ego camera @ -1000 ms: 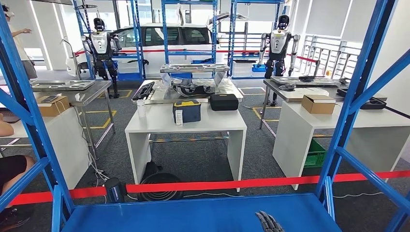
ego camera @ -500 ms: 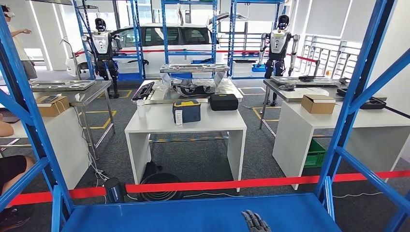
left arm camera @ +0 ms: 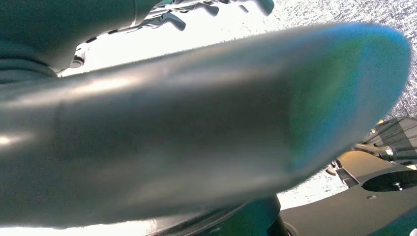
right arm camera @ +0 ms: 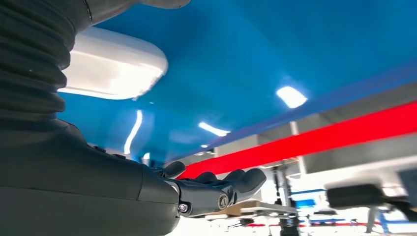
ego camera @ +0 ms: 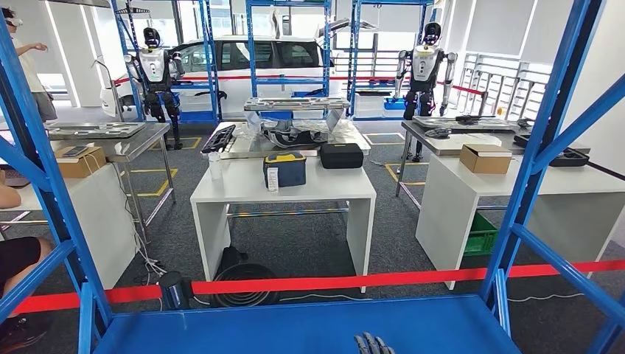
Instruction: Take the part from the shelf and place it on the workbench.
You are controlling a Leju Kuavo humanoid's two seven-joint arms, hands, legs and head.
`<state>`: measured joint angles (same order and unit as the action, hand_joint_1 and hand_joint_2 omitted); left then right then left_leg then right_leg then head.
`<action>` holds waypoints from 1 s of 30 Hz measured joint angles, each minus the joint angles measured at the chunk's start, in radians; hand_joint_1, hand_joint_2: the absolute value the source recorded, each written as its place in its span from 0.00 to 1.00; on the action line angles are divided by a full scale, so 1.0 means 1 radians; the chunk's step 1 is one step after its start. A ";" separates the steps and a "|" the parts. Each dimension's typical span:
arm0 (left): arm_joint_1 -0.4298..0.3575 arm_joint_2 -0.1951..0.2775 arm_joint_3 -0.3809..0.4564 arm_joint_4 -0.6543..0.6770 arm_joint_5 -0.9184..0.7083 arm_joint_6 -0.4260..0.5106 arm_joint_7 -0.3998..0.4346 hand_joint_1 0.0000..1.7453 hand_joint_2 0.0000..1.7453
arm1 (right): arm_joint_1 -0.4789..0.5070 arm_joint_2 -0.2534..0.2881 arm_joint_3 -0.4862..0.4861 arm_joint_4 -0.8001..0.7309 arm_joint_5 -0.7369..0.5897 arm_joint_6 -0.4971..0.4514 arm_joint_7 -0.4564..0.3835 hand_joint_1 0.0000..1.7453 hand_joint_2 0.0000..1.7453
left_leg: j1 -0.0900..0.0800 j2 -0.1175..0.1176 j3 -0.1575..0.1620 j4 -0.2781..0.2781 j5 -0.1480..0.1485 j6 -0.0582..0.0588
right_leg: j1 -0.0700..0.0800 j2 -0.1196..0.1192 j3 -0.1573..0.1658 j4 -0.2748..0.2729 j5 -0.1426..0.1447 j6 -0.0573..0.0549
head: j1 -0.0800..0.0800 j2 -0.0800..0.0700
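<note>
The blue shelf board lies right in front of me at the bottom of the head view. My right hand pokes up at its near edge, only dark fingertips showing. In the right wrist view the right hand holds nothing, its fingers stretched out over the blue shelf board. A white rounded thing sits on that board close to the wrist; I cannot tell whether it is the part. In the left wrist view a big dark blurred shape crosses the picture, with the left hand's fingers beyond it.
Blue shelf uprights frame both sides. A red barrier tape runs behind the shelf. Beyond it stand a white table with a blue bag and a black case, more tables, and other robots. A seated person is at left.
My right hand's fingertips have slid left along the shelf's near edge and sunk a little lower in the head view. Everything else stays as it was.
</note>
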<state>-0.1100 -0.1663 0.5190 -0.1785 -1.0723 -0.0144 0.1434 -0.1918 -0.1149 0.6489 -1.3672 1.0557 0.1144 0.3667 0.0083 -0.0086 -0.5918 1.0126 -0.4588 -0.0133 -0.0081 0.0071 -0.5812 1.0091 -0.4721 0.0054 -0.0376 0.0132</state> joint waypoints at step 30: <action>-0.001 -0.009 0.020 0.000 -0.020 0.002 0.010 0.00 0.00 | 0.161 0.010 -0.017 -0.078 0.137 0.064 0.158 0.00 1.00 | 0.000 0.001 0.000 0.000 -0.001 -0.001 | 0.000 0.000 0.000 0.000 -0.001 -0.001 | 0.000 0.000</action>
<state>-0.1109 -0.1757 0.5386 -0.1783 -1.0927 -0.0122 0.1537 -0.0310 -0.1044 0.6320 -1.4456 1.1922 0.1783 0.5246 0.0083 -0.0079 -0.5916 1.0126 -0.4596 -0.0140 -0.0081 0.0072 -0.5817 1.0091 -0.4730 0.0045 -0.0376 0.0134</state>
